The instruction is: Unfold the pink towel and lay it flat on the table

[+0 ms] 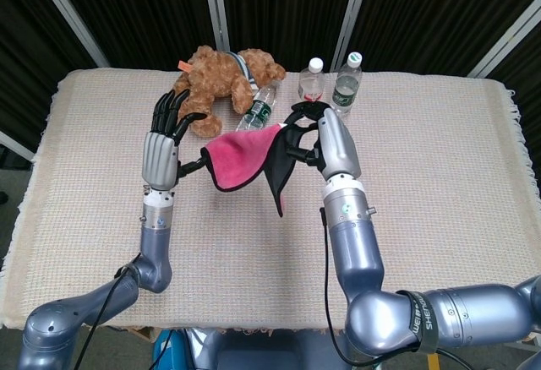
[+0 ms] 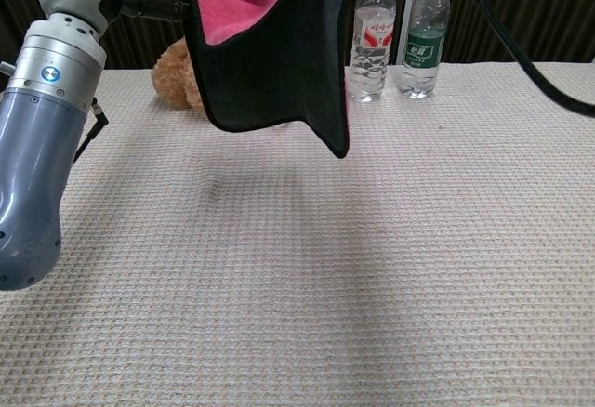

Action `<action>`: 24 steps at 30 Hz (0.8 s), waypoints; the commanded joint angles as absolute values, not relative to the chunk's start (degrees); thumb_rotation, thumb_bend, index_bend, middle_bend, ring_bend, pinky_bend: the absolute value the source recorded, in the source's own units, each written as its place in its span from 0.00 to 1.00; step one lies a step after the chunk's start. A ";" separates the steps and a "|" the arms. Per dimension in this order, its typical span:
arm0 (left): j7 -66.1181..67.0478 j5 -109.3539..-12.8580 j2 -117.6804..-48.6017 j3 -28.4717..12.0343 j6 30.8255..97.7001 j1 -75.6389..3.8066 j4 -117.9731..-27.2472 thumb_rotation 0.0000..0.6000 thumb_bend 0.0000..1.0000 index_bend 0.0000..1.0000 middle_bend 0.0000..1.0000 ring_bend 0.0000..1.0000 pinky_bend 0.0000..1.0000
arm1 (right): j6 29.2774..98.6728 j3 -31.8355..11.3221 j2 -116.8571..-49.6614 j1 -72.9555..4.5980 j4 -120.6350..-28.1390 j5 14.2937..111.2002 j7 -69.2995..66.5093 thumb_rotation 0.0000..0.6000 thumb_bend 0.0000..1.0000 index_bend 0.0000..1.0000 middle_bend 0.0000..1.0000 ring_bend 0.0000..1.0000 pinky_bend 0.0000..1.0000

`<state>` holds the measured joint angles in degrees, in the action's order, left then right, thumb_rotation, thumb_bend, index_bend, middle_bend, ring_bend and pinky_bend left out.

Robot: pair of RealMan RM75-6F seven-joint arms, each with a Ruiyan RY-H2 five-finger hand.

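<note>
The pink towel [image 1: 241, 155] with a black underside hangs in the air between my two hands, above the table [image 1: 439, 176]. My left thumb touches its left edge, other fingers spread upward. My right hand [image 1: 325, 138] grips the right edge, from which a black corner droops down. In the chest view the towel [image 2: 279, 63] shows mostly its black side with a pink strip at the top; only my left forearm is seen there, and the right hand is out of frame.
A brown teddy bear [image 1: 221, 83] lies at the back of the table, with a lying bottle [image 1: 259, 110] beside it. Two upright water bottles [image 1: 312, 80] [image 1: 345, 83] stand behind my right hand. The woven tablecloth [image 2: 372, 277] stretches in front.
</note>
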<state>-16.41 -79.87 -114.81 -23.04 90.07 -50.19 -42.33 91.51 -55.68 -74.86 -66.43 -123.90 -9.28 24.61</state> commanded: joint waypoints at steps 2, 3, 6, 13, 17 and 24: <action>-16.34 -79.93 -114.64 -22.92 89.97 -50.15 -42.29 1.00 0.36 0.41 0.10 0.00 0.00 | 91.31 -55.71 -74.52 -66.21 -123.99 -9.40 24.48 1.00 0.53 0.66 0.27 0.09 0.24; -16.34 -79.97 -114.53 -22.82 89.86 -50.12 -42.25 1.00 0.37 0.42 0.10 0.00 0.00 | 91.20 -55.68 -74.43 -66.17 -124.01 -9.46 24.44 1.00 0.53 0.66 0.27 0.09 0.24; -16.26 -80.06 -114.26 -22.62 89.72 -50.02 -42.33 1.00 0.38 0.45 0.11 0.00 0.00 | 90.87 -55.53 -74.29 -66.09 -124.14 -9.55 24.27 1.00 0.53 0.66 0.27 0.09 0.24; -15.55 -79.64 -113.91 -22.71 88.49 -50.36 -42.43 1.00 0.42 0.54 0.11 0.00 0.00 | 90.09 -54.77 -74.00 -65.93 -124.46 -9.52 23.96 1.00 0.53 0.66 0.27 0.09 0.24; -15.14 -79.45 -113.64 -22.69 87.85 -50.47 -42.49 1.00 0.42 0.54 0.11 0.00 0.00 | 89.67 -54.36 -73.49 -65.36 -124.79 -9.29 23.67 1.00 0.53 0.66 0.27 0.09 0.24; -14.04 -78.00 -111.83 -23.22 84.96 -50.39 -45.72 1.00 0.42 0.55 0.12 0.00 0.00 | 87.56 -51.57 -71.58 -62.36 -125.45 -6.28 23.52 1.00 0.53 0.66 0.27 0.09 0.24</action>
